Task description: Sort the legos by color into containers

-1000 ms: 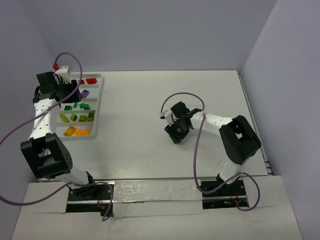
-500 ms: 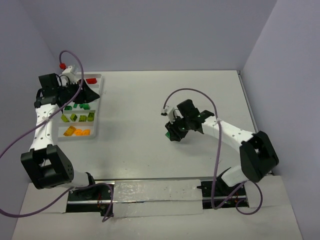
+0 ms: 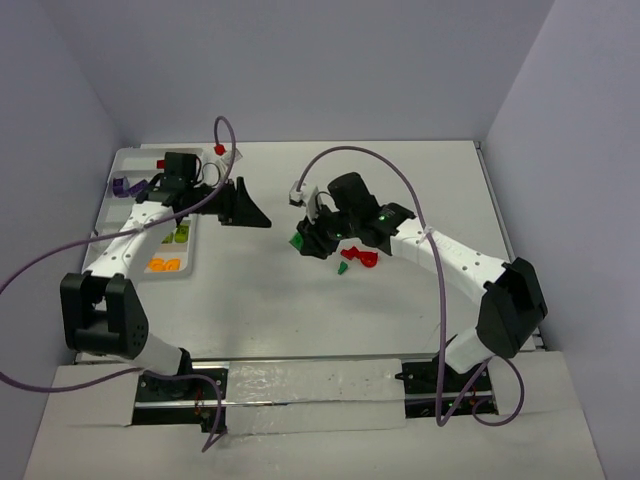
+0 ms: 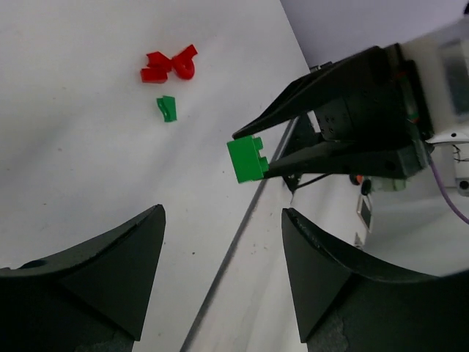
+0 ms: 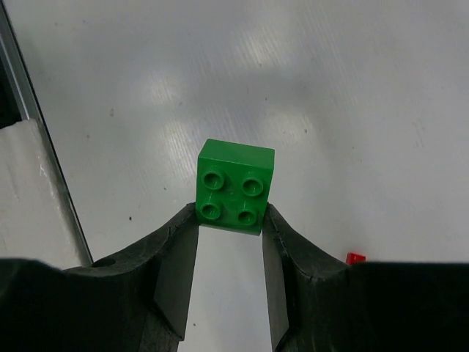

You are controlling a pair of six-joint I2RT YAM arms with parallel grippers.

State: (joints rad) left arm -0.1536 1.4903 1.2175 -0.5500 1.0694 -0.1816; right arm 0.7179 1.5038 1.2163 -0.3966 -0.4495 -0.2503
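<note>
The legos are in three places. Nearest to the arm bases, some orange legos (image 3: 165,266) lie in the closest compartment of the white tray (image 3: 130,154) at the left. A few red pieces (image 3: 365,259) and a small green piece (image 3: 342,269) lie loose in the middle of the table (image 3: 420,180).

Just beyond them, the right gripper (image 5: 229,213) pinches a green brick (image 5: 236,187) by two opposite sides, lifted off the table, with its studs towards the wrist camera. It holds the brick out to the left, I think because the tray is on the left arm's side and the brick has to be passed over.

A little farther, the left gripper (image 4: 221,213) faces this brick with its fingers spread wide and nothing between them. It is near the brick but not touching, which looks like preparation to receive it. The purple pieces (image 3: 125,187) are in a farther part of the tray.

One second ago the left gripper was over the far end of the tray and less open; now it has swung to the middle of the table. The right gripper was low and closer to its base. It has moved left and away, and the loose red and green pieces are now uncovered.
</note>
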